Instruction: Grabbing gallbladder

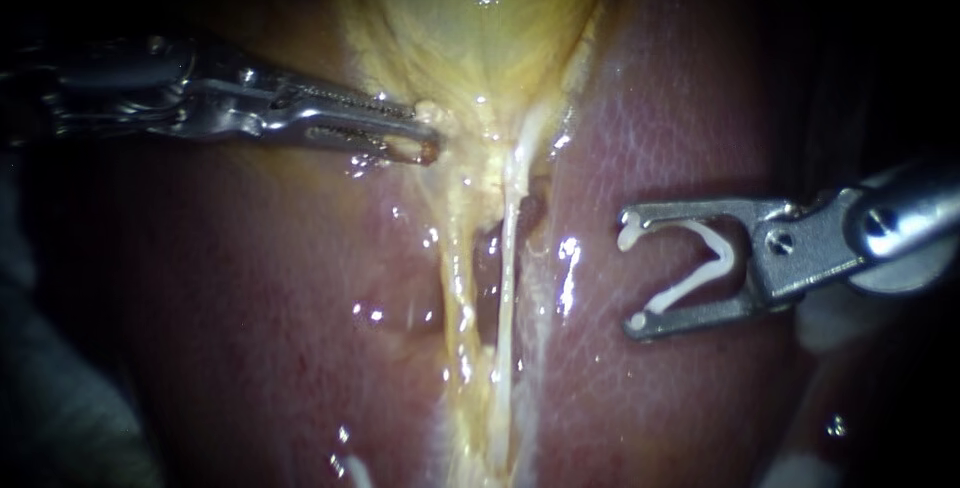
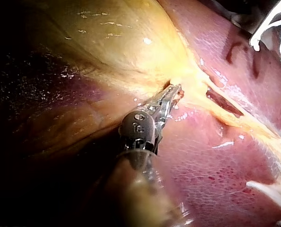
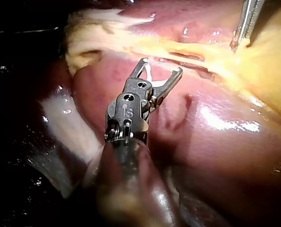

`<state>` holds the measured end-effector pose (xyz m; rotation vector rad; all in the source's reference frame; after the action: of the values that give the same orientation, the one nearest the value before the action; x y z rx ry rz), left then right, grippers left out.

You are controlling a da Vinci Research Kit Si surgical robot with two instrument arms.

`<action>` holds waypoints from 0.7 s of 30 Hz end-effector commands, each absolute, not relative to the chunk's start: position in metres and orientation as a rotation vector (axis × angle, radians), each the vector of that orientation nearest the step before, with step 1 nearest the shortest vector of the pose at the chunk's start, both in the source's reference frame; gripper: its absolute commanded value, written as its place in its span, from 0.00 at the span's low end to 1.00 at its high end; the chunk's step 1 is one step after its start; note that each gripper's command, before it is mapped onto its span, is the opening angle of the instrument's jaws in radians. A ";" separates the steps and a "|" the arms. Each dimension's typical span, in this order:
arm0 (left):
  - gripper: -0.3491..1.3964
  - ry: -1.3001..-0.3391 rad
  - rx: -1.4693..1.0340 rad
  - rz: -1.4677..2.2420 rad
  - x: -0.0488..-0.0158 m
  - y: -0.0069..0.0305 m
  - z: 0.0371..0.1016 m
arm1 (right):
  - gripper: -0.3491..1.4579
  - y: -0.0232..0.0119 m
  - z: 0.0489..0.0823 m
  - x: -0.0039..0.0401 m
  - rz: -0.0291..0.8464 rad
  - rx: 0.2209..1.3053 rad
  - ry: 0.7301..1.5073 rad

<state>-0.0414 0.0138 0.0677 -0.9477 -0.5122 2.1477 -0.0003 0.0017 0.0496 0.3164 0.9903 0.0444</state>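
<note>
Under the endoscope, gallbladder (image 1: 470,18): a yellow, glistening sac is seen at the upper middle, tapering downward between two red-brown faces of the liver (image 1: 650,118).
Tubes (image 1: 508,278): two pale strands are seen running down from the gallbladder's narrow end, with a dark slit between them.
Left instrument (image 1: 428,133): it is brought in from the left and lies almost level. Its claw is closed, gripping the yellow tissue. The tips are set against the yellow tissue at the gallbladder's narrow end.
Right instrument (image 1: 632,270): it is entered from the right and held over the liver, apart from the tubes. Its claw is spread wide yet grasps a white clip (image 1: 690,288), whose two legs are laid along the two halves.
Left wrist, gallbladder (image 2: 112,42): it is shown broad and yellow ahead of the left instrument (image 2: 177,91).
Left wrist, claw: the tips are met with the yellow edge where the gallbladder narrows, and the halves appear nearly together from this angle.
Left wrist, liver (image 2: 211,175): a wet, pink-red surface is seen beside the shaft.
Left wrist, clip (image 2: 270,22): a white shape is only partly shown, far ahead, across the pale strands from the left instrument.
Right wrist, right instrument (image 3: 161,66): the claw is held in a wide V over the liver (image 3: 216,142), with the white clip (image 3: 148,72) seated inside it.
Right wrist, left instrument (image 3: 235,45): it is seen well ahead, with its tip touching yellow tissue at the edge of the gallbladder (image 3: 268,71).
</note>
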 end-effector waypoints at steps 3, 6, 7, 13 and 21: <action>0.00 -0.517 -0.933 2.147 -0.0414 0.0138 0.0675 | 0.47 0.0017 0.0496 -0.0003 0.044 0.316 0.991; 0.00 -0.521 -0.920 2.146 -0.0414 0.0137 0.0672 | 0.47 0.0017 0.0496 -0.0003 0.044 0.316 0.991; 0.00 -0.524 -0.917 2.140 -0.0414 0.0137 0.0670 | 0.47 0.0017 0.0496 -0.0003 0.044 0.316 0.991; 0.00 -0.546 -0.884 2.114 -0.0416 0.0138 0.0648 | 0.47 0.0017 0.0496 -0.0003 0.044 0.316 0.991; 0.00 -0.562 -0.880 2.105 -0.0405 0.0143 0.0608 | 0.47 0.0017 0.0496 -0.0004 0.044 0.316 0.991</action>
<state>-0.0403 0.0144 0.0602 -0.8791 -0.5623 2.1043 -0.0004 0.0017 0.0496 0.3163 0.9907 0.0442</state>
